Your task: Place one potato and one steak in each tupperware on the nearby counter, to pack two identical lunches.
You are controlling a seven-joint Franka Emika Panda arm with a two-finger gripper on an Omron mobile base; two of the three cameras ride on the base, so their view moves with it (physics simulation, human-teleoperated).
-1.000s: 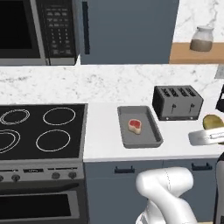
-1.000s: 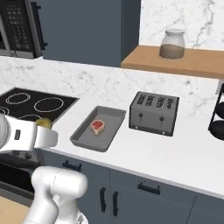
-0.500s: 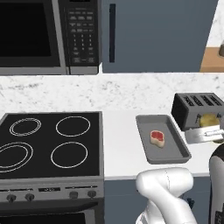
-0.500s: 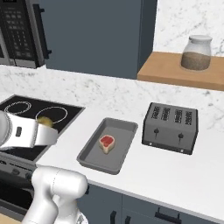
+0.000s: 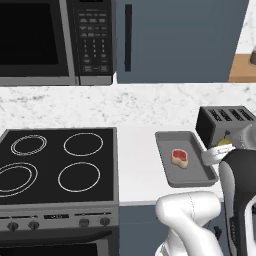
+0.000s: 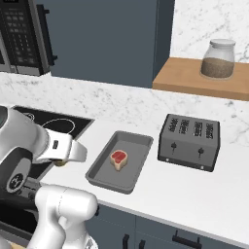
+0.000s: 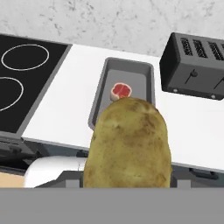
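The two-finger gripper (image 7: 127, 186) is closed on a brown oblong potato (image 7: 127, 144), long axis along the fingers. No tupperware in sight; a red raw steak (image 7: 120, 91) lies in the grey metal tray (image 7: 144, 74) ahead on the white counter (image 7: 78, 105).

Bright even rendered light, soft faint shadows, no glare, sharp throughout, slightly pixelated

Potato (image 7: 127, 144) hides the jaws and tray's (image 7: 146, 94) front.

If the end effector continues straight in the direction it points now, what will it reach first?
The end effector, shut on the potato, points toward the grey tray with the steak. It would probably meet the near rim of the tray, or the white counter just before it. Depth is hard to judge.
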